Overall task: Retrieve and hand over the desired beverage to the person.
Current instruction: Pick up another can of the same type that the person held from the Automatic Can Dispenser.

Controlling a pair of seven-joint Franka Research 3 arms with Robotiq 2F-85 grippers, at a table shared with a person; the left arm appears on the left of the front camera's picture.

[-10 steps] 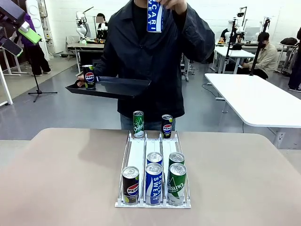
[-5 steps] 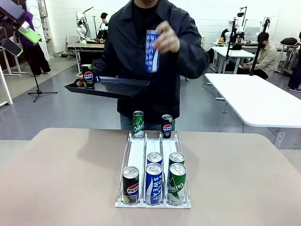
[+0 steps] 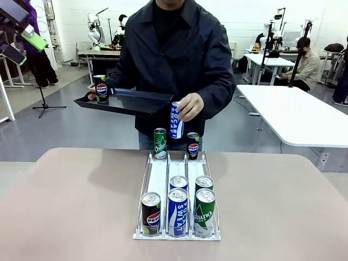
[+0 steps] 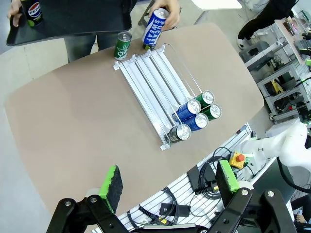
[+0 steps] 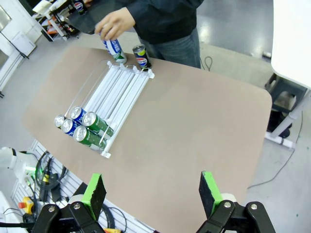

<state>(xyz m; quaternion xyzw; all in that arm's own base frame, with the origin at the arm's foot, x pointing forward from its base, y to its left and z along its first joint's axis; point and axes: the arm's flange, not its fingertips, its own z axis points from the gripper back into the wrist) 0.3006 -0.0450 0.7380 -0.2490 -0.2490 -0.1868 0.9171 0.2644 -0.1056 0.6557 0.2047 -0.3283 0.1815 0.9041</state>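
Observation:
The person in a dark jacket stands at the table's far side. One hand grips a blue Pocari Sweat can just above the far end of the white three-lane rack. The other hand carries a black tray with a Pepsi can on it. A green can and a Pepsi can stand at the rack's far end. Several cans crowd its near end. My left gripper and right gripper hang open and empty, high above the table, the left gripper raised at the upper left.
Bare tan tabletop lies on both sides of the rack. A white table stands to the right behind the person, with other people seated farther back. Cables and equipment sit below the table's near edge.
The person's hand has brought the blue can down from head height to just above the rack's far end. Tray and grippers have stayed put.

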